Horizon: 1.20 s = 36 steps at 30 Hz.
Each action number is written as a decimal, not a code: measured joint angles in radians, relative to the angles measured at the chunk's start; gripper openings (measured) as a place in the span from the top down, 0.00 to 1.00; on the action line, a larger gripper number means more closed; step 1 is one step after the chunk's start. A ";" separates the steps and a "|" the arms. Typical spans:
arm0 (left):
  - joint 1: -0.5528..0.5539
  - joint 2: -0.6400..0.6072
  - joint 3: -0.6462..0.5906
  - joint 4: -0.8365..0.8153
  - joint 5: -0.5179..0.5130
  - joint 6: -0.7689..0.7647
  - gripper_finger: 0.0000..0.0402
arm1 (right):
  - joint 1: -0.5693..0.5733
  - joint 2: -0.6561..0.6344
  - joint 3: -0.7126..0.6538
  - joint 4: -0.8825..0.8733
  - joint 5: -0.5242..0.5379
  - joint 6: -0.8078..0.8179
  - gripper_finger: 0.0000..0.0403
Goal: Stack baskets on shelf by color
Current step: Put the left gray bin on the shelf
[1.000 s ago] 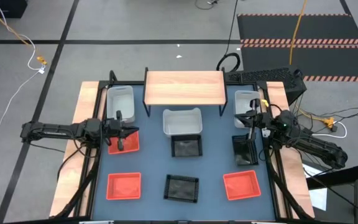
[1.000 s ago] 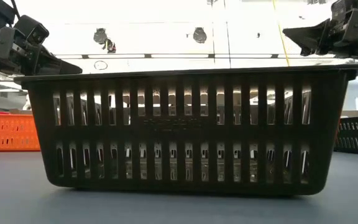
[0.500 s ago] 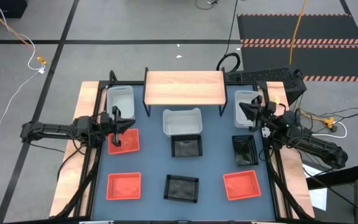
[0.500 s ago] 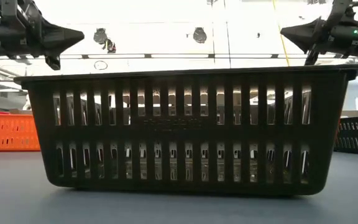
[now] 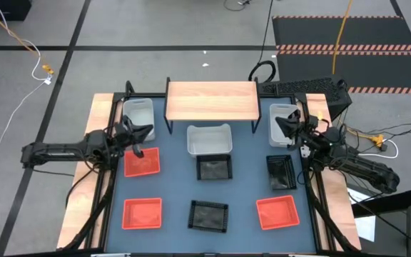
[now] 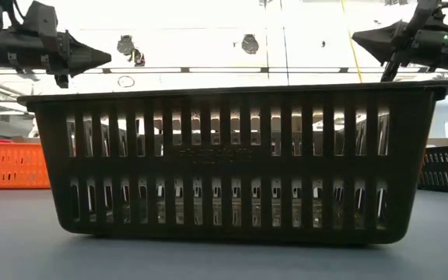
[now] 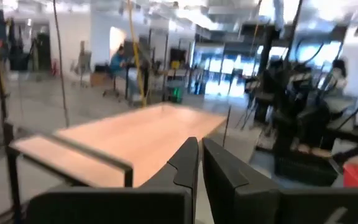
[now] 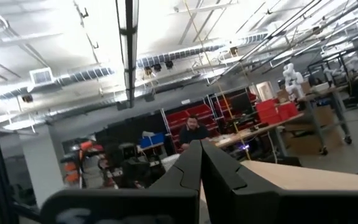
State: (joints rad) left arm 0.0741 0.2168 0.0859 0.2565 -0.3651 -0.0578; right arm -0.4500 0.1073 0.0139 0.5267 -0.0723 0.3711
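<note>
Low view: black basket (image 6: 232, 159) blocks nearly everything behind it.

An industrial lab: exposed ceiling ducts (image 8: 73, 78), red storage bins (image 8: 272, 111), workbenches (image 8: 272, 134).

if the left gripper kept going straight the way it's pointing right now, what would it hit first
Probably the shelf. The left gripper, shut, points toward the wooden board, which takes up part of its wrist view just ahead. Height is unclear, so it might pass just above the top.
</note>
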 joint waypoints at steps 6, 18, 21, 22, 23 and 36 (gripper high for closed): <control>-0.001 0.094 0.127 -0.238 -0.053 -0.079 0.86 | 0.000 0.091 0.000 0.035 -0.001 -0.041 0.98; 0.021 0.363 0.278 -0.296 -0.216 -0.068 0.55 | 0.000 0.286 0.000 0.356 0.097 -0.255 0.74; 0.050 0.402 0.319 -0.360 -0.212 -0.084 0.54 | 0.000 0.297 0.000 0.374 0.153 -0.298 0.70; 0.061 0.416 0.332 -0.392 -0.211 -0.090 0.54 | -0.001 0.299 0.000 0.375 0.157 -0.306 0.68; 0.072 0.428 0.344 -0.428 -0.205 -0.098 0.54 | -0.003 0.302 0.000 0.374 0.158 -0.308 0.68; 0.145 0.498 0.415 -0.686 -0.059 -0.175 0.54 | -0.005 0.366 0.000 0.398 0.184 -0.279 0.66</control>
State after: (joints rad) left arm 0.2192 0.7143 0.5013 -0.4299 -0.4242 -0.2324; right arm -0.4549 0.4734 0.0143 0.9249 0.1116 0.0925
